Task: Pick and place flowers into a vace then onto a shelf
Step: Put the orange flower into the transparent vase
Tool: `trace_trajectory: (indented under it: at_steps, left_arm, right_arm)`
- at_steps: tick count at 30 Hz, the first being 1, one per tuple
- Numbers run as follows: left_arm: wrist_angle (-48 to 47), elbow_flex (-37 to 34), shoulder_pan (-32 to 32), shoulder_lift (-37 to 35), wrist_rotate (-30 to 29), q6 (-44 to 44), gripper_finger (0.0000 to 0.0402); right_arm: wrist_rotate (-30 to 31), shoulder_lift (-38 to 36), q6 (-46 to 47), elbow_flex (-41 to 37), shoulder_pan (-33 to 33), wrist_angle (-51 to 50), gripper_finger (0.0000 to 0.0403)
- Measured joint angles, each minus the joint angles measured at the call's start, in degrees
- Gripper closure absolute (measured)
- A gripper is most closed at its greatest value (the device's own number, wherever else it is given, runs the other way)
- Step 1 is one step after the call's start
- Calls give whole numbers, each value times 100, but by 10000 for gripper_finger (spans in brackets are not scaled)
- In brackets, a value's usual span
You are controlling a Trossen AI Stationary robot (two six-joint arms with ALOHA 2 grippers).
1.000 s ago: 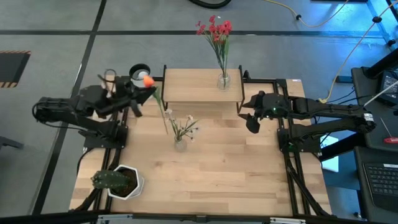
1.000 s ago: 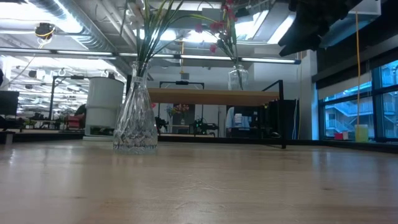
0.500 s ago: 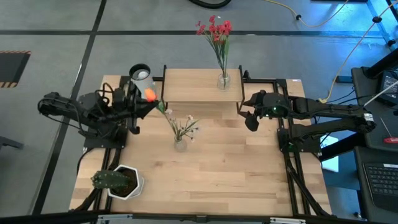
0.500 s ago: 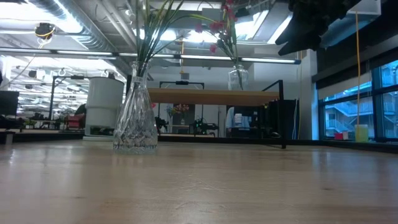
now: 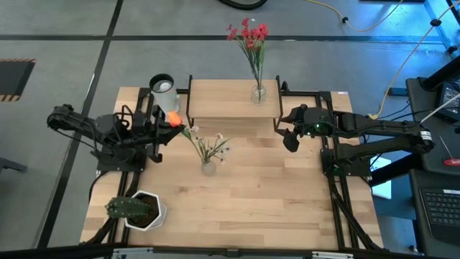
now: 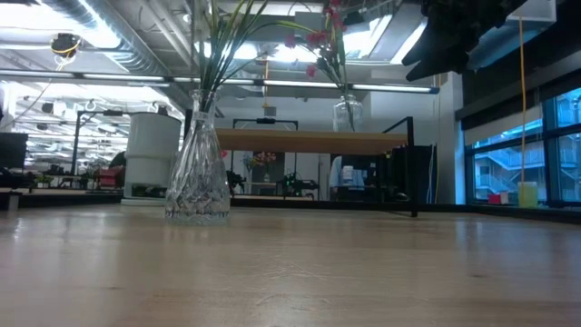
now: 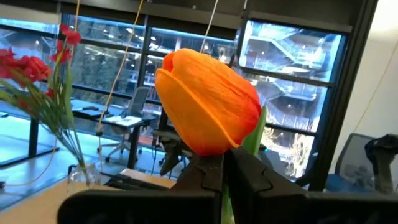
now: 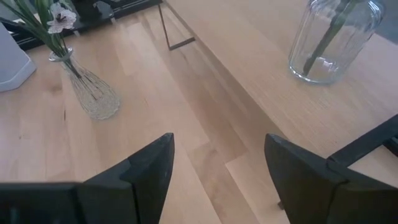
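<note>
My left gripper (image 5: 164, 128) is over the table's left part, shut on an orange tulip (image 5: 175, 119) whose head fills the left wrist view (image 7: 208, 102). A cut-glass vase (image 5: 208, 167) with a white-flowered sprig (image 5: 214, 146) stands on the table to the tulip's right, also in the low view (image 6: 198, 177). A glass vase (image 5: 259, 93) of red blossoms (image 5: 248, 32) stands on the shelf (image 5: 223, 101). My right gripper (image 5: 290, 138) hangs open beside the shelf's right end. My left gripper pinches the tulip's green stem (image 7: 252, 140) just under the orange head, between its two fingers (image 7: 249, 177). The fingers point roughly level toward the table's right. The tulip is lifted clear, and its head stands out beyond the fingertips.
A green spiky plant in a white pot (image 5: 140, 208) sits at the near left corner. A white cylinder (image 5: 164, 90) stands at the far left beside the shelf. The shelf's black legs (image 6: 414, 168) stand between the two arms. Bare wood lies near the vase and to its right.
My left gripper has carried the tulip from beside the white cylinder toward the near edge and the cut-glass vase, staying shut on it. The orange head now sits lower left of the shelf's corner. My right gripper has kept its place.
</note>
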Motion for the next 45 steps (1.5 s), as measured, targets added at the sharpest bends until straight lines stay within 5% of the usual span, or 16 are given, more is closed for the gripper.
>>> trace_trajectory:
  at_steps: [18, 45]
  left_arm:
    - [431, -674, 1, 275, -147, -2, 398]
    - [409, -675, -1, 2004, -513, -207, 394]
  right_arm:
    - [7, 2, 2, 0, 0, 125, 152]
    - [3, 1, -7, 0, -1, 121, 152]
